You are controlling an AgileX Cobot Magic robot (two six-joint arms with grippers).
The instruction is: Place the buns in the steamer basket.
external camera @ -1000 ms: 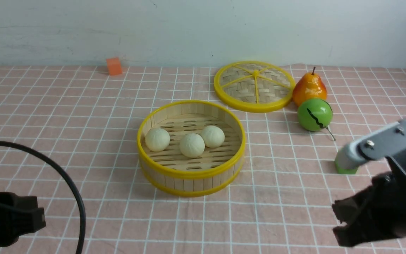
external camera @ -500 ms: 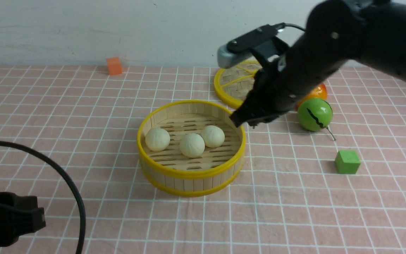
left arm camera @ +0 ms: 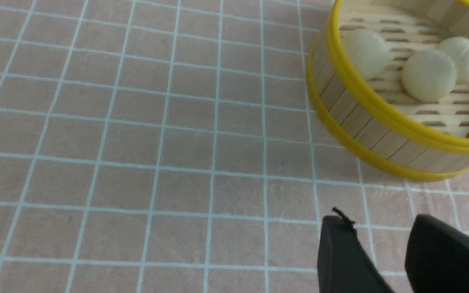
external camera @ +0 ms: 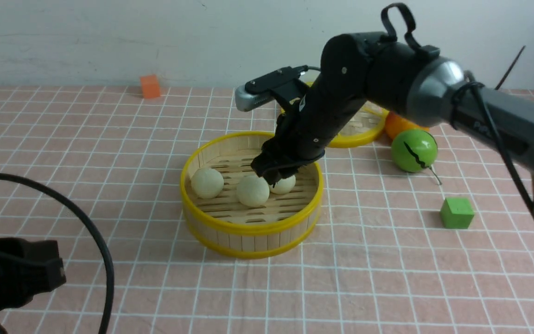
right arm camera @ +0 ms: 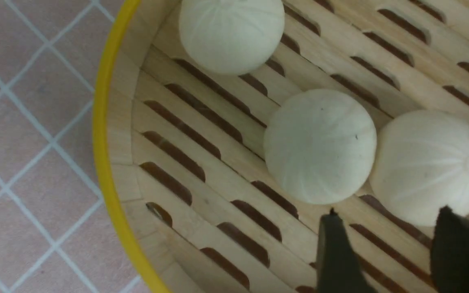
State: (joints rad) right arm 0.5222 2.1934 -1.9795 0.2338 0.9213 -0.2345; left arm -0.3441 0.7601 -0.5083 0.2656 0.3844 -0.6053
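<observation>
Right now your right end effector (external camera: 276, 175) is held above the steamer basket (external camera: 248, 228), with its two fingers spread apart and pinching nothing. In the right wrist view, the dark fingertips (right arm camera: 334, 244) frame a gap that faces the right bun (right arm camera: 430, 167), close to where that bun presses against the middle bun (right arm camera: 320, 146). You cannot tell from either view whether a fingertip actually touches the dough.

All three buns (external camera: 252, 190) lie on the slatted floor of the basket. The left bun (external camera: 207, 183) sits apart from the other two, nearer the robot's left wall of the basket. From the front, the right bun is partly hidden behind the end effector.

Your left end effector (left arm camera: 377, 236) hangs over the tabletop (external camera: 109, 139) on the robot's left, away from the basket. Its fingers are spread and hold nothing.

Behind the basket, the woven lid (external camera: 357, 138) lies flat, mostly hidden by the right arm. An orange pear (external camera: 399, 126) stands beside the lid, and a shiny green ball (external camera: 414, 150) sits just in front of the pear. A green cube (external camera: 456, 213) sits nearer you on the right. A small orange cube (external camera: 150, 86) sits by the far wall.
</observation>
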